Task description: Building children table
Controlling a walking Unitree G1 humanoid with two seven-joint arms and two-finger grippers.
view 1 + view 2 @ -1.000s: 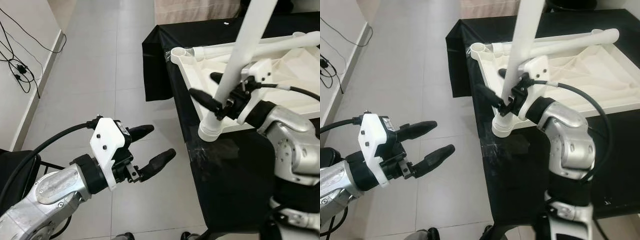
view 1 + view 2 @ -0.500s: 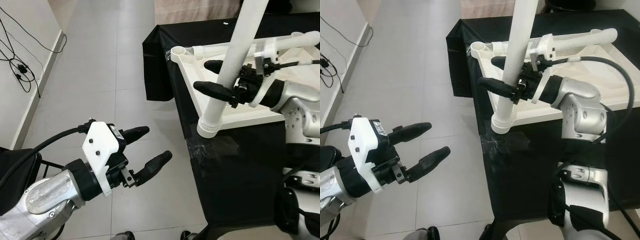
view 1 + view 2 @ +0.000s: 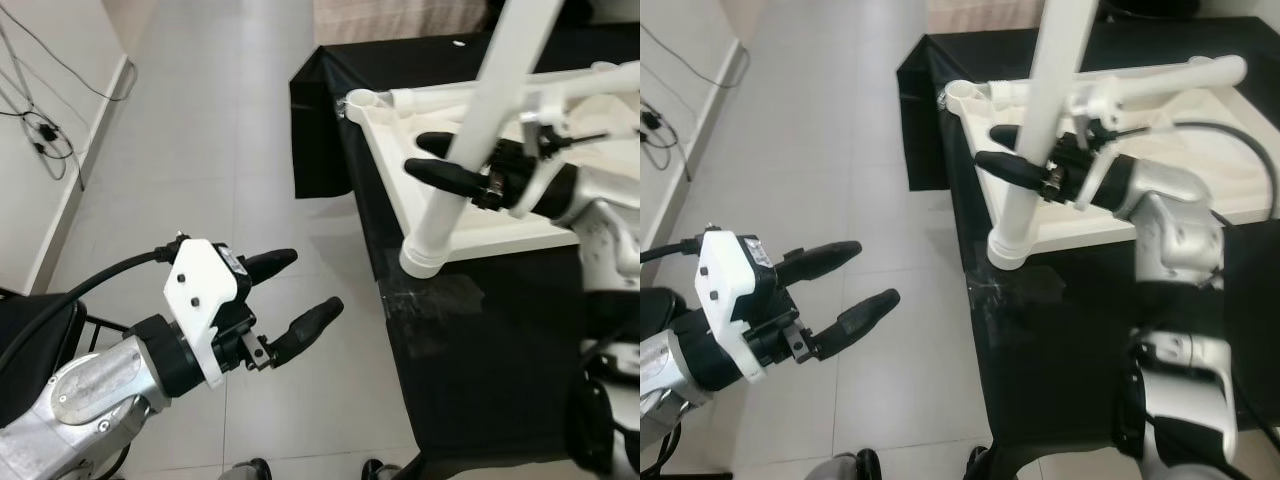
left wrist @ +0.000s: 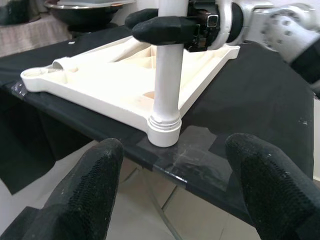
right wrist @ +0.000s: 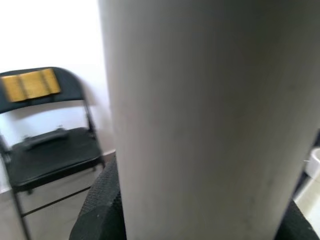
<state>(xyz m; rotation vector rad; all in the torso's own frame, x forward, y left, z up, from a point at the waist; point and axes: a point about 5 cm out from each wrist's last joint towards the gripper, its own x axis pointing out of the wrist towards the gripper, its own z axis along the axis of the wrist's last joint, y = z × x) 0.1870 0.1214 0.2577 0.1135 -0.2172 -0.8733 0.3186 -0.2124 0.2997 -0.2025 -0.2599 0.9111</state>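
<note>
A white children's tabletop (image 3: 510, 232) lies upside down on a black-clothed table (image 3: 480, 370). One white table leg (image 3: 440, 215) stands tilted in its near left corner socket (image 4: 164, 132). My right gripper (image 3: 417, 153) is shut on this leg about a third of the way up, one black finger on each side; the leg's grey surface (image 5: 200, 125) is close up in the right wrist view. A second white leg (image 3: 500, 95) lies along the tabletop's far edge. My left gripper (image 3: 312, 282) hangs open over the floor, left of the table corner, holding nothing.
A shiny tape patch (image 3: 440, 300) covers the black cloth at the near corner. Cables (image 3: 40, 130) trail along the left wall. Grey tiled floor (image 3: 220, 150) stretches left of the table. A black folding chair (image 5: 45, 145) stands beyond the leg.
My right forearm has swung up from below to reach in level from the right, still holding the leg. The left gripper has barely moved and stayed open.
</note>
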